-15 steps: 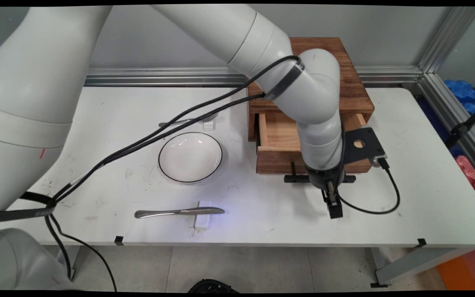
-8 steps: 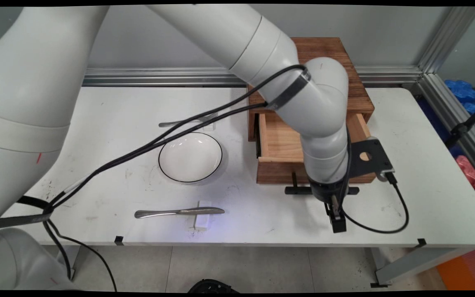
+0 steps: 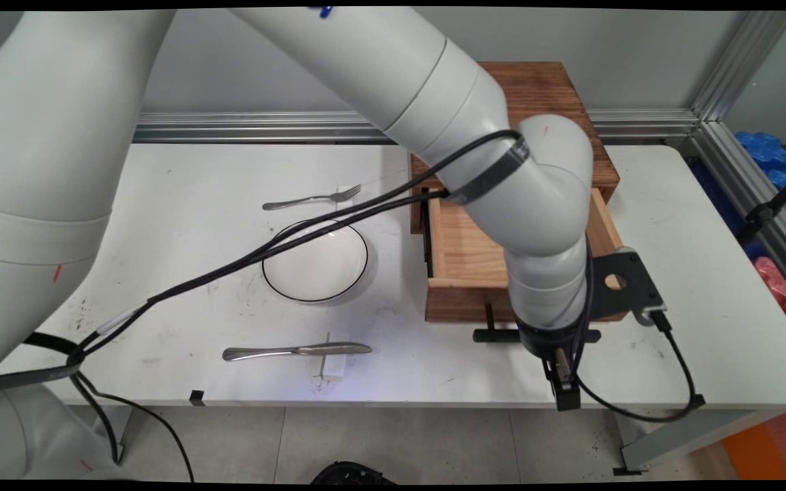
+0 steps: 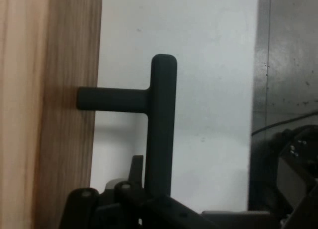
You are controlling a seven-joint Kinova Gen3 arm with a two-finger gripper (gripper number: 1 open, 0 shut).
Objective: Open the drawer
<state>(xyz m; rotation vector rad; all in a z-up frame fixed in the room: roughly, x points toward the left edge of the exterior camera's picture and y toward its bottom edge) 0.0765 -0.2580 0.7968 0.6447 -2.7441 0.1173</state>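
While the arm reaches across from the upper left in the main view, you have the tool [image 3: 562, 382] low at the near edge of the white surface [image 3: 707, 225], right at the black handle [image 3: 499, 334] of the wooden drawer [image 3: 464, 252]. That drawer stands pulled out toward you from the wooden cabinet [image 3: 536, 88] at the far right, and what shows of its inside is bare wood. Left of the drawer you see a white plate [image 3: 316, 262] with a dark rim. A fork [image 3: 311, 198] lies beyond it, with its tines on a small white rest. A knife [image 3: 296, 350] lies nearer you across a white block [image 3: 333, 365]. Black cables [image 3: 250, 256] hang from the arm and cross over the plate.

Going to the hand view, you see the handle's bar [image 4: 161, 124] running down into the tool's linkage, its stem joining the drawer front [image 4: 64, 110] at left. The tool [image 4: 144, 201] is pinching that bar, as far as you can see.
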